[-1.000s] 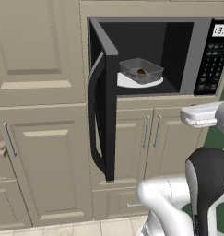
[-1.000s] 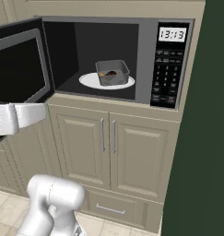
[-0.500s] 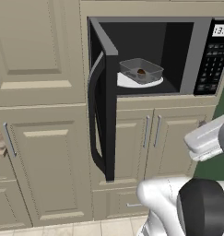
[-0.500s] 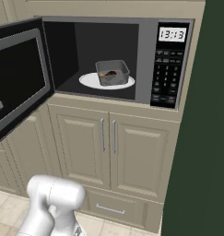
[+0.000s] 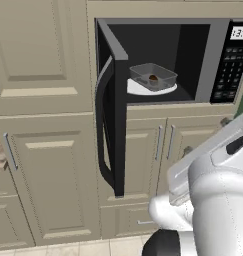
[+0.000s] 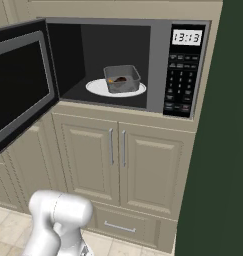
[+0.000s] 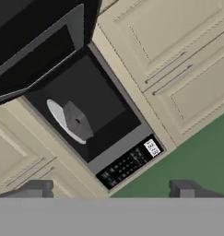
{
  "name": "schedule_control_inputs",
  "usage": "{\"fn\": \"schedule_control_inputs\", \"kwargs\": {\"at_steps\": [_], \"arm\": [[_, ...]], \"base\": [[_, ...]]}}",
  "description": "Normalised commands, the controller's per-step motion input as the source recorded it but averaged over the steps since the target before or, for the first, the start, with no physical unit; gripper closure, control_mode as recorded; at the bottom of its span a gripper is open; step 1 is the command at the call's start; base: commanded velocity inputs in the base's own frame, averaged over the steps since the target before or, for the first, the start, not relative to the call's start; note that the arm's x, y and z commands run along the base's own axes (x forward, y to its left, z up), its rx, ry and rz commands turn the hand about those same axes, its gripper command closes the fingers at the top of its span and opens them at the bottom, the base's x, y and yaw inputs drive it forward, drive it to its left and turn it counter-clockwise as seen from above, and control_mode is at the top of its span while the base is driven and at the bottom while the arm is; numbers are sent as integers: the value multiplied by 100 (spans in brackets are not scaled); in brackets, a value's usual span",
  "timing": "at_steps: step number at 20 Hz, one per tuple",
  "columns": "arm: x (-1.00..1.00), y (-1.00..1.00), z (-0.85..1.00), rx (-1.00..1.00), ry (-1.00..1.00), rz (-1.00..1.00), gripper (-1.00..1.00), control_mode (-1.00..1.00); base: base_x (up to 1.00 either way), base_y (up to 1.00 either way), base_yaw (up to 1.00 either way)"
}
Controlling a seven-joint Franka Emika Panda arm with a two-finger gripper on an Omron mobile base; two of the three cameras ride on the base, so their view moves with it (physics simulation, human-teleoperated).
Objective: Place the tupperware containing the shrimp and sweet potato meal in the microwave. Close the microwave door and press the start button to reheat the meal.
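One microwave (image 6: 128, 65), one tupperware (image 6: 122, 79), one turntable plate (image 6: 95, 88).

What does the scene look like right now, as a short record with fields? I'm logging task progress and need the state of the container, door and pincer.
container: shallow grey translucent plastic tupperware, inside the black built-in microwave
rests on: white round turntable plate
contents: small orange and brown food pieces
door: black microwave door with grey curved handle, swung wide open
pincer: pincer open, holding nothing, away from the oven
clock display: lit
remaining: close door, press start
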Motion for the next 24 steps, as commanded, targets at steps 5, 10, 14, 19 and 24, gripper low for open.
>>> {"fn": "schedule_control_inputs", "kwargs": {"at_steps": [5, 10, 14, 19, 24], "arm": [[-7, 79, -24, -25, -8, 0, -100, -100], [-29, 71, 0, -20, -1, 0, -100, -100], [-22, 73, 0, -18, 0, 0, -100, -100], [8, 67, 0, -15, 2, -1, -100, -100], [52, 41, 0, -12, 7, -7, -100, -100]], "base": [[0, 0, 0], [0, 0, 0], [0, 0, 0], [0, 0, 0], [0, 0, 0]]}}
